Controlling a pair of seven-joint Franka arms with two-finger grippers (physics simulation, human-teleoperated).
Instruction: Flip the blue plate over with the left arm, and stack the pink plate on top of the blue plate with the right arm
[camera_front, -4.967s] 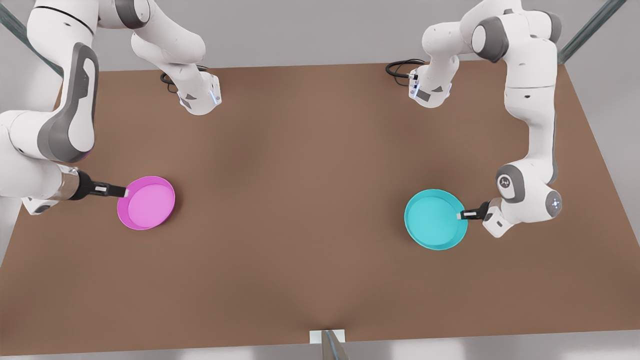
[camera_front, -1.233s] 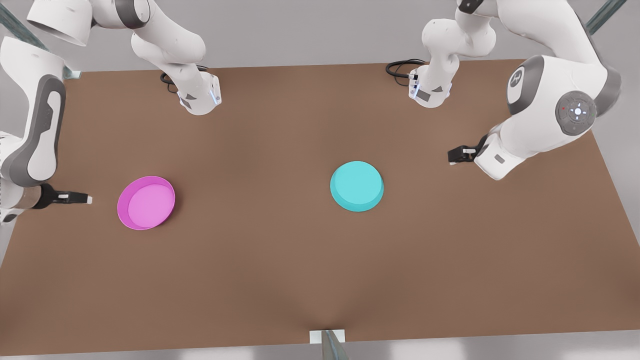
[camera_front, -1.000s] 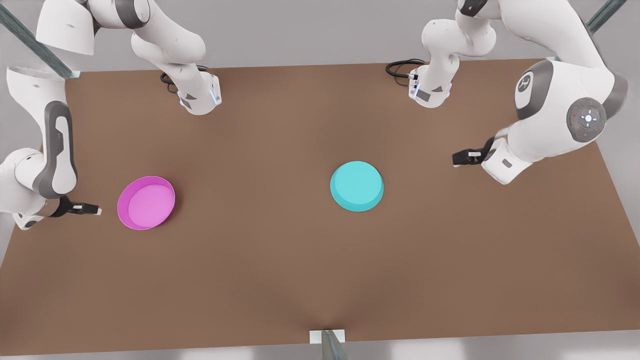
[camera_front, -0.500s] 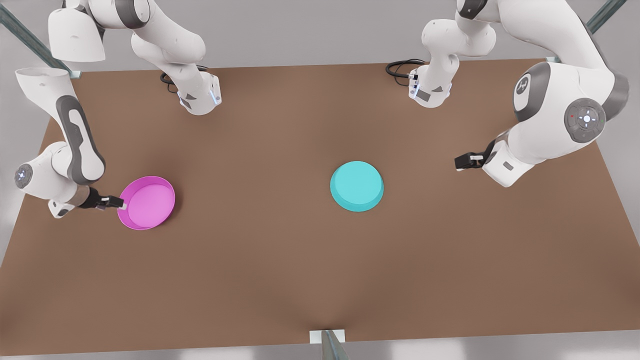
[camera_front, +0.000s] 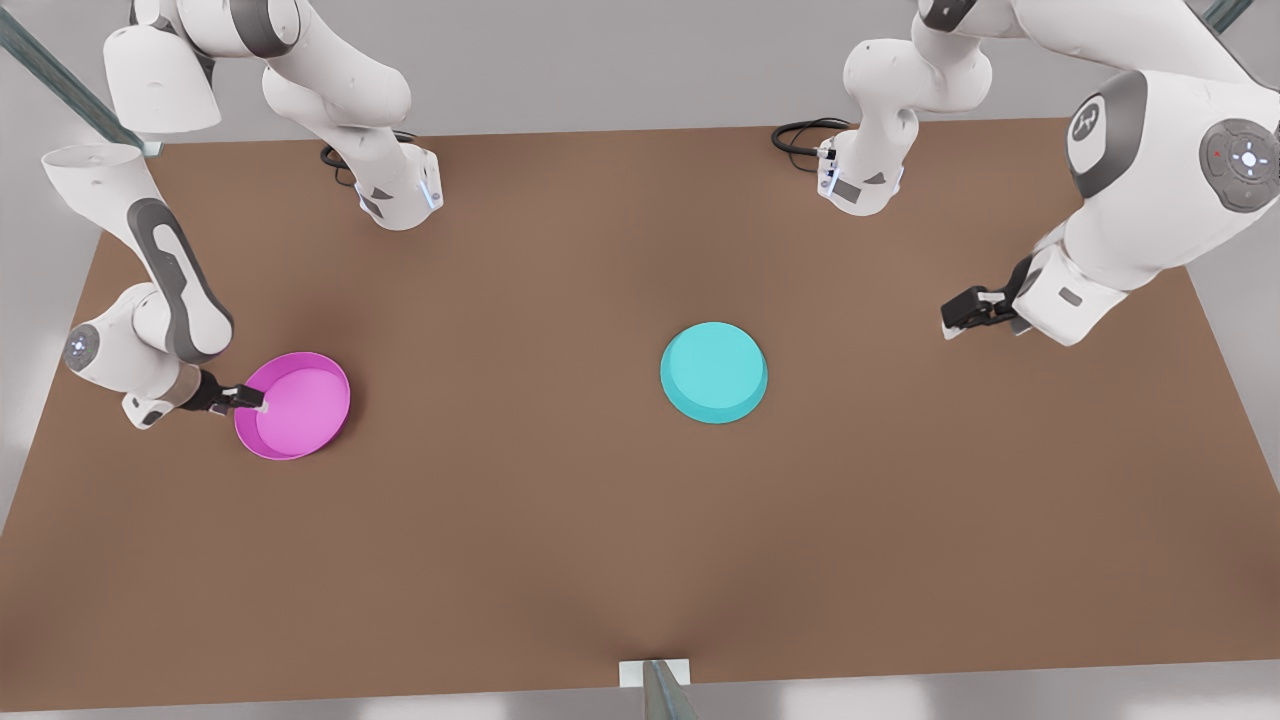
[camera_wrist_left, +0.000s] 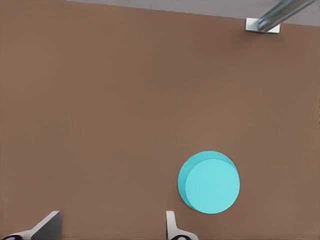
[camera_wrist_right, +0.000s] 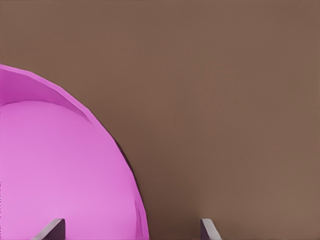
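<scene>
Brown counter (camera_front: 560, 540), plain grey surround beyond its far edge. Front view: two white arms, bases bolted near the far edge, a black cable (camera_front: 800, 135) coiled by one base.

The blue plate (camera_front: 714, 372) lay upside down, flat base up, slightly toward the front view's right of the counter's middle, nothing touching it. The pink plate (camera_front: 293, 405) sat right way up near the counter's edge on the front view's left, hollow side up.

The right arm (camera_front: 150, 300) reached down at that edge; the right hand (camera_front: 252, 401) was at the plate's rim on the side nearest that edge, one tip over the inside of the dish. The left arm (camera_front: 1150, 180) hung over the opposite edge, on the front view's right, its left hand (camera_front: 955, 322) above the counter and well apart from the blue plate, pointing roughly toward it.

Left wrist view: left hand (camera_wrist_left: 110, 227) released, two pale fingertips (camera_wrist_left: 171, 227) spread wide with bare counter between them. Blue plate (camera_wrist_left: 209, 182) farther off, base up, untouched. A small white bracket (camera_wrist_left: 262, 25) with a metal strut at the counter's edge.

Right wrist view: right hand (camera_wrist_right: 130, 230) released, fingertips (camera_wrist_right: 207, 230) set wide, straddling the pink plate's (camera_wrist_right: 55, 170) rim — one tip over the dish's inside, the other over bare counter outside. Contact with the rim could not be told.
</scene>
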